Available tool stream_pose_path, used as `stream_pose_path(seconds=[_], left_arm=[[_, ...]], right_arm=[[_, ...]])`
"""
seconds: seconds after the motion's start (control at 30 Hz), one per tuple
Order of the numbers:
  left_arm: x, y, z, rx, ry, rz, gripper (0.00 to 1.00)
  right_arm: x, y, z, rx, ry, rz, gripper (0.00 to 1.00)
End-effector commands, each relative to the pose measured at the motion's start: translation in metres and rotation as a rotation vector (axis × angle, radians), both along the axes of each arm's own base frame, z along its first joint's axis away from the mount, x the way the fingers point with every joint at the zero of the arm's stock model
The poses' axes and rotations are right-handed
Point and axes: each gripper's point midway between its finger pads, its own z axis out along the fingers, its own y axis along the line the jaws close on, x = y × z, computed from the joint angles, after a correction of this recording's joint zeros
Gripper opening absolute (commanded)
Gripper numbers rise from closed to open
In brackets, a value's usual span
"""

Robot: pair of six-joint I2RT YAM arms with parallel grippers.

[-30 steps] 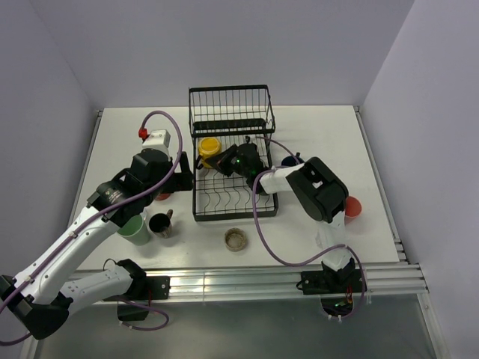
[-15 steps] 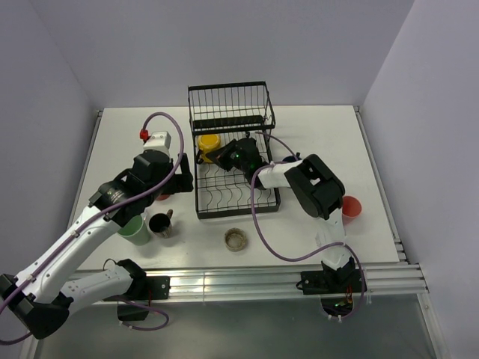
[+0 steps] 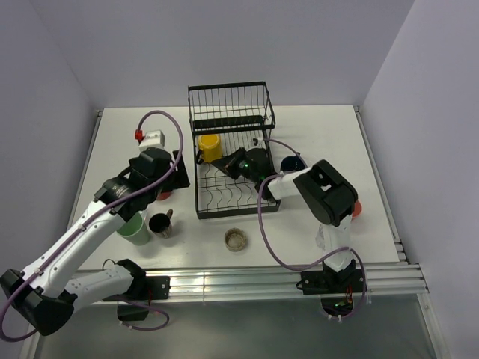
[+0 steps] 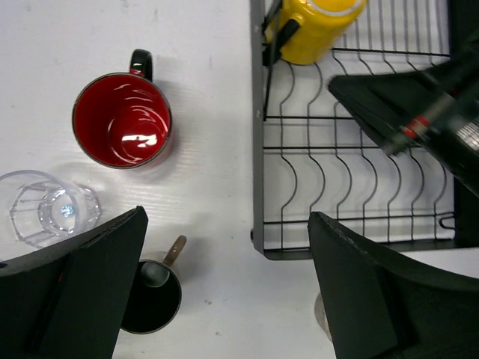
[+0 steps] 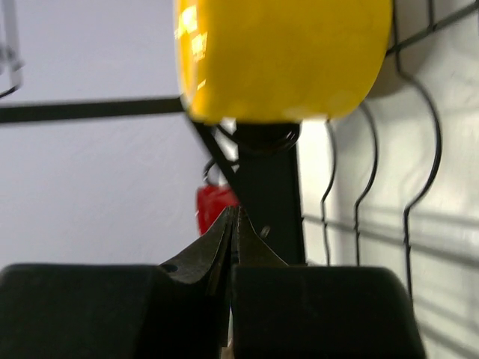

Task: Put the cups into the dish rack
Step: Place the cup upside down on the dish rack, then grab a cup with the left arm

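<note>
Wrist views: right claw (image 5: 234, 213) closed on nothing by yellow mug (image 5: 284, 52); left claw (image 4: 227, 217) gaping, empty.

black wire dish rack (image 4: 258, 149): thin metal wire under a dark coating, smooth, low sheen.
yellow round mug (image 4: 318, 26), 1 o'clock in the left wrist view: smooth glaze, glossy.
red mug with dark rim (image 4: 123, 123), 10 o'clock: glossy inside, bright highlights on the bottom.
clear faceted glass (image 4: 49, 209), 8 o'clock: transparent, shiny.
black mug with brown handle (image 4: 153, 295), 7 o'clock: dark gloss.
white table (image 4: 209, 90): matt, faintly grained.
left gripper (image 4: 228, 288): matt black plastic fingers (image 4: 90, 284), smooth.
pale green tumbler (image 3: 135, 229), 8 o'clock in the top view: dull finish, possibly plastic; too small to be sure.
</note>
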Motion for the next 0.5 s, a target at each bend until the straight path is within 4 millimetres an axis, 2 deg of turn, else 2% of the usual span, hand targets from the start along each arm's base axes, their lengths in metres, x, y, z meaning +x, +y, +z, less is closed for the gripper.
stream_pose_path(seconds=[0.0, 0.07, 0.1, 0.13, 0.27, 0.33, 0.37, 0.4, 0.43, 0.47], left_arm=[[0.008, 0.016, -0.007, 0.023, 0.014, 0.088, 0.95], [0.012, 0.019, -0.018, 0.047, 0.045, 0.101, 0.94], [0.016, 0.024, -0.023, 0.057, 0.058, 0.121, 0.93], [0.020, 0.025, -0.030, 0.072, 0.079, 0.129, 0.92], [0.034, 0.027, -0.047, 0.095, 0.132, 0.142, 0.88], [0.041, 0.028, -0.057, 0.109, 0.158, 0.154, 0.86], [0.043, 0.028, -0.061, 0.115, 0.169, 0.156, 0.85], [0.047, 0.029, -0.067, 0.124, 0.189, 0.163, 0.84], [0.051, 0.027, -0.068, 0.122, 0.194, 0.163, 0.83], [0.053, 0.027, -0.069, 0.125, 0.199, 0.164, 0.82]], right_arm=[[-0.014, -0.005, 0.051, 0.086, -0.118, 0.009, 0.00], [-0.022, -0.008, 0.054, 0.083, -0.121, 0.006, 0.00], [-0.026, -0.011, 0.065, 0.092, -0.139, 0.007, 0.00], [-0.032, -0.015, 0.059, 0.083, -0.127, 0.005, 0.00], [-0.047, -0.029, 0.061, 0.072, -0.118, -0.017, 0.00], [-0.056, -0.037, 0.063, 0.041, -0.124, -0.021, 0.00], [-0.059, -0.041, 0.072, 0.025, -0.152, -0.030, 0.00], [-0.063, -0.044, 0.065, -0.008, -0.137, -0.030, 0.00], [-0.066, -0.046, 0.068, -0.021, -0.146, -0.033, 0.00], [-0.069, -0.050, 0.079, -0.028, -0.176, -0.037, 0.00]])
